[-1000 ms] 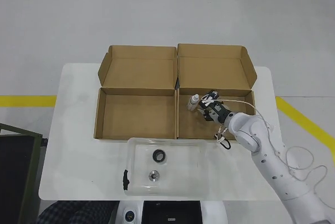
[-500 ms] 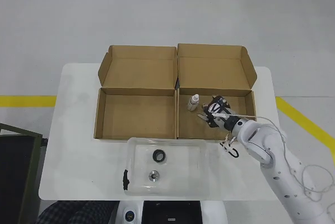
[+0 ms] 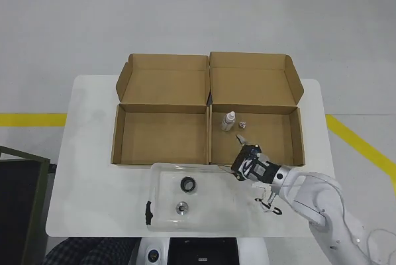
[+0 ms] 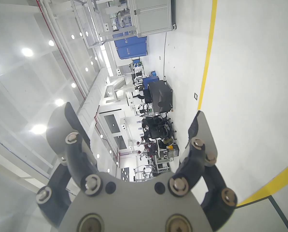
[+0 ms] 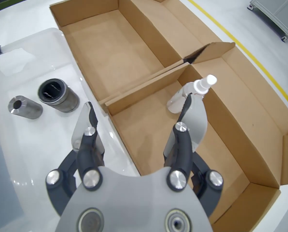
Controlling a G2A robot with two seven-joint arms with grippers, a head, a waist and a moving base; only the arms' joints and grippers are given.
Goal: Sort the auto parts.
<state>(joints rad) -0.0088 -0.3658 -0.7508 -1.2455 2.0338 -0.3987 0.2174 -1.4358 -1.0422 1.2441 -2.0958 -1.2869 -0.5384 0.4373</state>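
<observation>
The right gripper (image 3: pixel 246 163) is hovering over the far right corner of the clear bin (image 3: pixel 198 165), just where the bin is meeting the near wall of the right cardboard box (image 3: pixel 271 136). Its fingers are spread apart and holding nothing. The two metal parts left to sort are sitting in the bin, off to the robot's left of that gripper and a little closer to the robot. The wider ringed sleeve (image 5: pixel 58 95) is the farther of the two. The slimmer slotted cylinder (image 5: pixel 25 108) is sitting just on the near side of it, apart from it and not touching. Both seem to be standing on end with their bores facing up, as the top view suggests, though the slanted wrist view is making that hard to confirm. If so, their long axes are running vertically, and a grasp would be closing across the round sides. The white spray bottle (image 5: pixel 197 86) is already standing in the right box, on the opposite side of the gripper from the metal parts. The left cardboard box (image 3: pixel 161 136) is waiting beside it on the tabletop (image 3: pixel 92 165). The left gripper (image 4: pixel 133 111), fingers also apart, is pointing out into the room, so the right arm is looking like the better placed one for the sleeve.
</observation>
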